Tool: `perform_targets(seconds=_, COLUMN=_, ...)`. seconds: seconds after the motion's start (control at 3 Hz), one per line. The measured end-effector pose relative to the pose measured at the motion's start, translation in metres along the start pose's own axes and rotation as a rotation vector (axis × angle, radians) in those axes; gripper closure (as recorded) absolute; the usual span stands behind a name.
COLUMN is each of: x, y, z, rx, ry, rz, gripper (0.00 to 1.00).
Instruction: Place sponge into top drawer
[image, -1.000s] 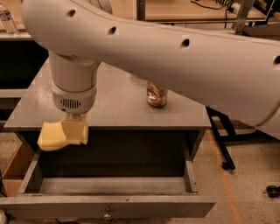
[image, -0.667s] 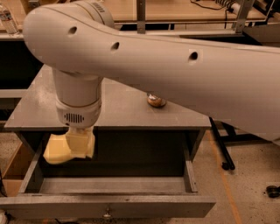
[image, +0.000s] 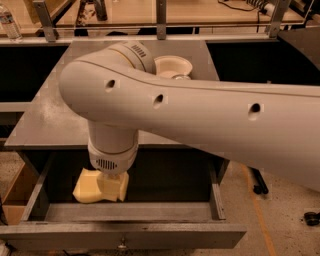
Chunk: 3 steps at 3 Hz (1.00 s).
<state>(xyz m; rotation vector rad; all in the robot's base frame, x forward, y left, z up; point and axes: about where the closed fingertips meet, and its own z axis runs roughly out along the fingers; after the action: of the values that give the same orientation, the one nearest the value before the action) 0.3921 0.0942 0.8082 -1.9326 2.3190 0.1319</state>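
The pale yellow sponge (image: 85, 190) is held over the open top drawer (image: 165, 235), at its left side, well above the drawer floor. My gripper (image: 113, 187) points straight down from the wrist into the drawer and is shut on the sponge's right end. The drawer is pulled out towards the camera, and its grey front panel carries a small metal knob (image: 121, 245). My big white arm crosses the view from the right and hides much of the table top and the drawer's back.
The grey table (image: 45, 115) holds a pale bowl (image: 173, 65) at the back, just behind the arm. A water bottle (image: 9, 22) stands on the far bench at top left. A cardboard box (image: 12, 197) sits on the floor left of the drawer.
The arm has lowered the sponge to about table-top height over the open drawer and shifted it a little to the right. The can seen earlier is now hidden behind the arm.
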Motion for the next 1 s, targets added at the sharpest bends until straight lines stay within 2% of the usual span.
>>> perform_targets(seconds=1.0, x=0.006, y=-0.038, z=0.022, rx=0.139, ry=-0.066, rz=0.034, gripper=1.0)
